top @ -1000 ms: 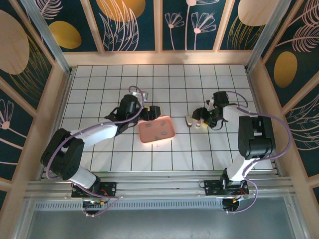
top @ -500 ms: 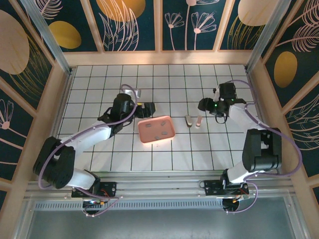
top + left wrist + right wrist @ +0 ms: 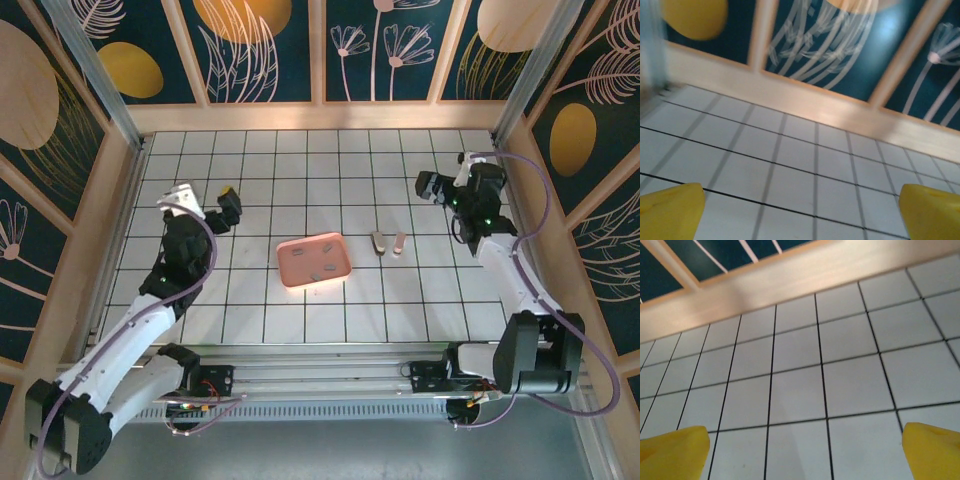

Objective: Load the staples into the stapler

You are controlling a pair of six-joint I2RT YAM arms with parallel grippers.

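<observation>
Because each arm is posed out toward its own side of the enclosure, nothing of the task is in hand: the left end effector hovers over bare tiles well apart from the pink tray, and the right end effector hangs near the far right corner, well apart from the stapler. Both wrist views show yellow fingertips at the outer edges of the frame with only tile between them, so both end effectors are spread wide and carry nothing. The staples lie loose as several small dark strips inside the tray, likely kept there so they do not scatter and can be picked one at a time. The stapler lies on the tabletop just right of the tray, between the two arms and probably within reach of either; a small pale piece lies just beside it, and I cannot tell what that is. Loading looks already over. The tabletop is white, ruled into square tiles by dark lines, and is fenced by wood-framed walls of dark teal printed with gold discs and pale flower outlines.
</observation>
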